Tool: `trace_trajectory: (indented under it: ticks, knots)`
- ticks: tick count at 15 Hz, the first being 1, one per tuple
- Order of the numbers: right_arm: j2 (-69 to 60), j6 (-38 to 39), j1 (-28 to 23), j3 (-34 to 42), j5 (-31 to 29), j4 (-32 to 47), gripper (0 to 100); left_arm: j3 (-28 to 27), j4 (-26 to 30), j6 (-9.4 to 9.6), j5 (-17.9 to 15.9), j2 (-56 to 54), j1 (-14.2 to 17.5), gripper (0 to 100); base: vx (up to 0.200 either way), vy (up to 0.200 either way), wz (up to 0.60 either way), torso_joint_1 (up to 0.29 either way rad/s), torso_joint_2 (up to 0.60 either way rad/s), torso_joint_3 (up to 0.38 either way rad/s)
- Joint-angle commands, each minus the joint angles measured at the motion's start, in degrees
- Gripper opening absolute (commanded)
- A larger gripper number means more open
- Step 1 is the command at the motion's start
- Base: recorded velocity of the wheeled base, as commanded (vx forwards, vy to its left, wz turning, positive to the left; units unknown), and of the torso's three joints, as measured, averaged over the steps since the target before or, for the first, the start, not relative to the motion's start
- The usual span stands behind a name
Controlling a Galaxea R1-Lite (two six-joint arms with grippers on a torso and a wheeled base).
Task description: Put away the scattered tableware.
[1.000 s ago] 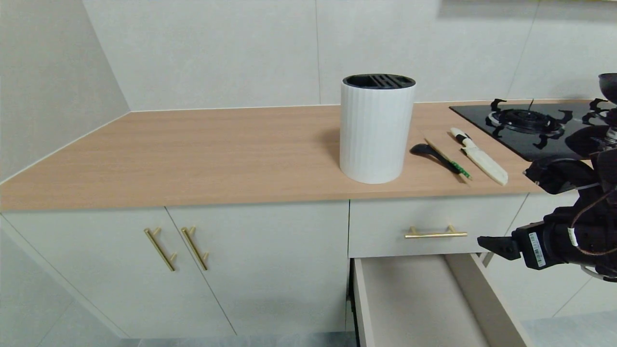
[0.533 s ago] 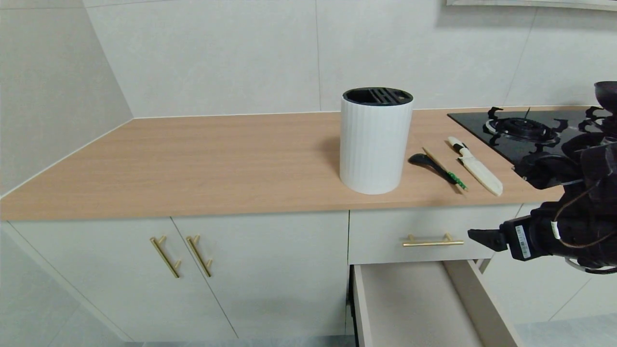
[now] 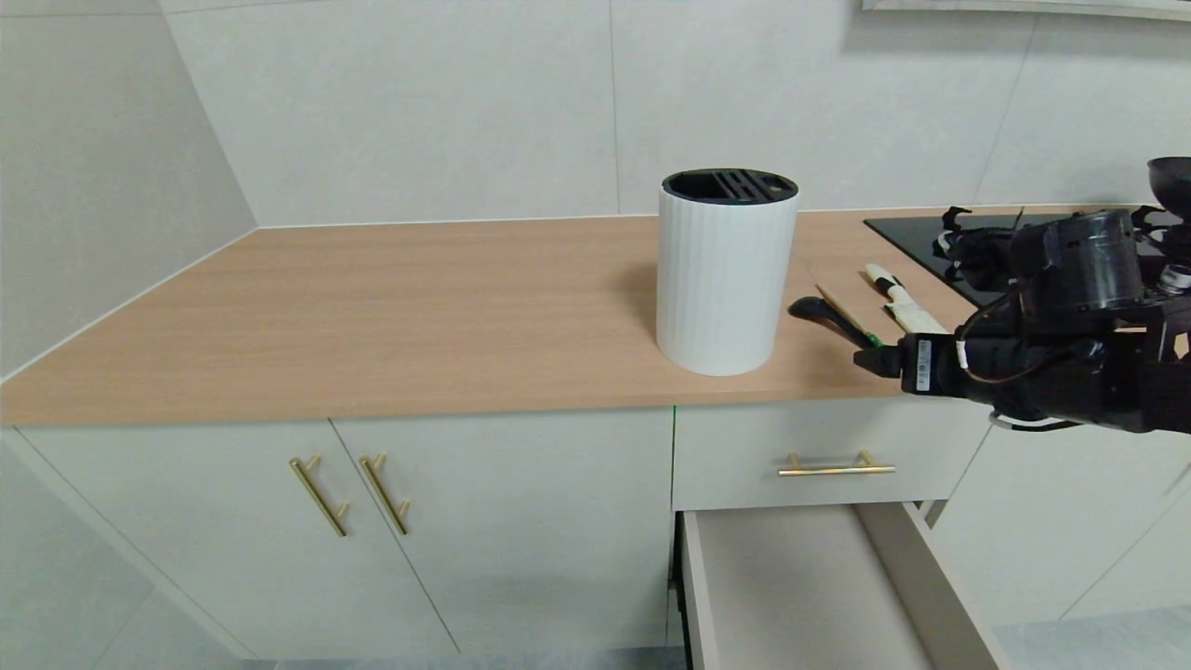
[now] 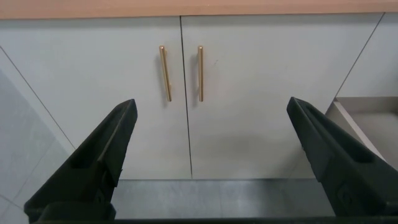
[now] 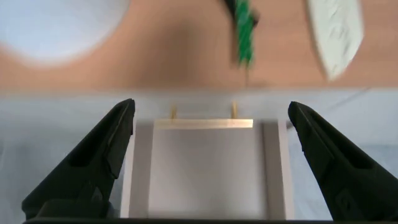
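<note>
Right hand [image 3: 867,359], spread, hovers at the desk [image 3: 419,307] edge by the knife [image 3: 901,300], chopsticks [image 3: 833,301] and ladle [image 3: 808,308] lying beside the holder [image 3: 726,279]. Left hand [image 4: 211,106], spread, faces cabinet doors [image 4: 249,93].

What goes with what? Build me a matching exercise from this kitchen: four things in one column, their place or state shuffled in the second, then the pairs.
Things
1. white knife holder
2. pale-bladed knife
3. lower drawer
4. right gripper

Place or state
a. pulled open beneath the closed drawer
b. lying flat on the counter beside the hob
c. hovering open at the counter's front edge
d. standing upright on the counter

Pairs: 1-d, 2-b, 3-a, 4-c
</note>
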Motion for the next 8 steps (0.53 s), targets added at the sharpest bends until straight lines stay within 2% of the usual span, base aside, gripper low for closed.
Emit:
trace_trajectory:
  ticks: [1,3,8]
  knots:
    - [3.71,0.1,-0.76,0.06,-1.18,-3.77,100,0.0,-0.04,-0.02,0.04,0.09,0.01,100,0.0,0.0,0.0,0.0,0.0,0.0]
    - [5.73,0.1,-0.93,0.24,-5.04,-7.2,100,0.0,-0.04,-0.02,0.04,0.09,0.01,100,0.0,0.0,0.0,0.0,0.0,0.0]
    - [7.58,-0.25,-2.08,0.41,-5.31,-8.78,100,0.0,-0.04,-0.02,0.04,0.09,0.01,100,0.0,0.0,0.0,0.0,0.0,0.0]
